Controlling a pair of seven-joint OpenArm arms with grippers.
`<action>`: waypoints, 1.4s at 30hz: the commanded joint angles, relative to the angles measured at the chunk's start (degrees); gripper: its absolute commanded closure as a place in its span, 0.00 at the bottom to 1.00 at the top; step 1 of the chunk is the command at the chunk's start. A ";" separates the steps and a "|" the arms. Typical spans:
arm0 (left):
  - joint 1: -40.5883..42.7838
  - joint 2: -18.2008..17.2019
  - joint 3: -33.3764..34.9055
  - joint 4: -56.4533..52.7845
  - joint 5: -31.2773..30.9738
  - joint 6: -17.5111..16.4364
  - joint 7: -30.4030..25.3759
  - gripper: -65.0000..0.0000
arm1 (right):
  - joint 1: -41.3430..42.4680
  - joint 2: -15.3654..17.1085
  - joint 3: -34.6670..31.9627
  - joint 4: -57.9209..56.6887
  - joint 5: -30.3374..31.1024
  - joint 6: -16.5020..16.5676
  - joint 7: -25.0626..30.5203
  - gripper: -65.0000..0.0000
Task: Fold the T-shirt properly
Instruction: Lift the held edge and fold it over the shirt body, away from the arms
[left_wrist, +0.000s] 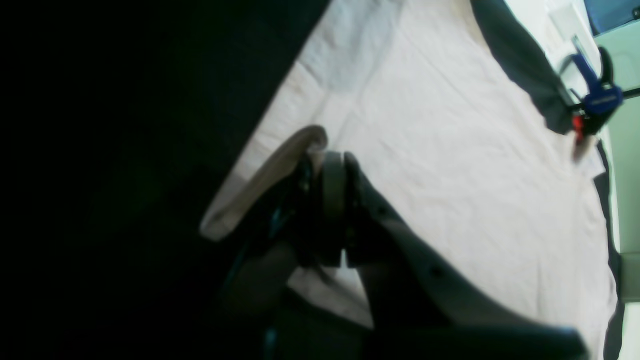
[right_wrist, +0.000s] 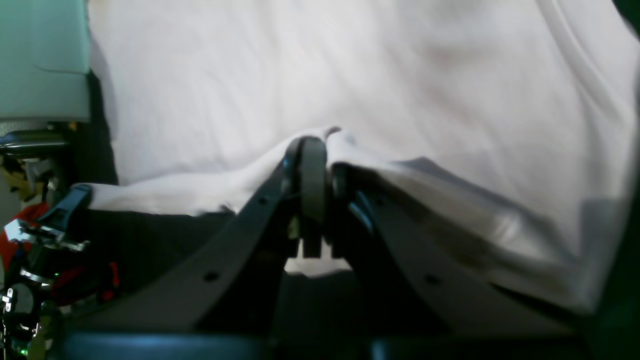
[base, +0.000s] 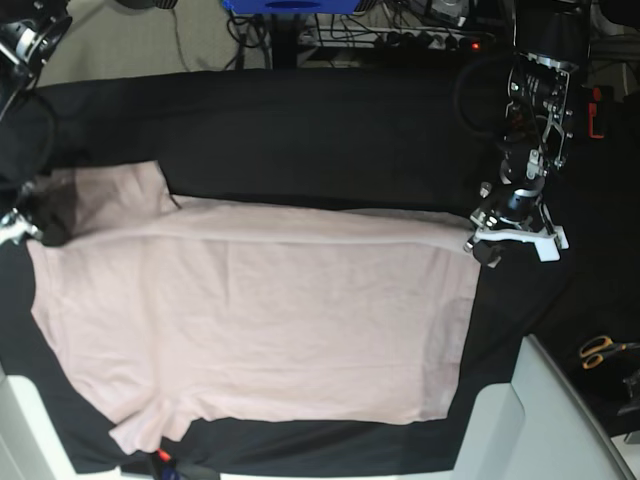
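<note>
**Both end effectors pinch the far edge of the shirt, ready for a lengthwise fold**

The black cloth-covered worktop (base: 330, 120) fills the base view and carries everything else. On it lies the plain pale pink short-sleeved cotton T-shirt (base: 260, 330), spread nearly flat, lightly wrinkled, reaching from one side of the worktop almost to the other. Its far long edge looks already turned over: a soft ridge runs along it, suggesting a first narrow fold.

The two arms stand at opposite ends of that far edge, which keeps the cloth taut between them so it can be carried over evenly. At the T-shirt's hem corner, the left end effector (base: 487, 245) has its jaws shut on a small roll of pink fabric; the left wrist view shows the cloth curled up between the pads (left_wrist: 334, 187). At the T-shirt's sleeve and shoulder end, the right end effector (right_wrist: 314, 165) is likewise shut on a gathered pinch of fabric, the shirt rising in a low tent to either side of its jaws. In the base view that end effector sits at the picture's edge, partly hidden in shadow.

My reading is that the next move calls for both arms to lift and travel together towards the T-shirt's near edge; uneven motion would skew the fold.

Beyond the T-shirt's hem end, well apart from it, orange-handled scissors (base: 600, 350) lie on the worktop.
</note>
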 joint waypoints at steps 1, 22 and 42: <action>-1.35 -0.88 0.02 0.25 -0.09 -0.64 -1.01 1.00 | 1.42 1.05 -0.84 0.01 1.25 0.35 1.13 0.99; -7.59 -0.53 0.11 -5.64 8.97 -0.64 -1.01 1.00 | 9.24 5.27 -13.41 -13.97 1.34 0.35 13.97 0.99; -13.13 -0.35 0.29 -11.36 13.45 -0.64 -1.28 1.00 | 12.94 5.01 -13.94 -14.05 1.25 0.44 17.75 0.99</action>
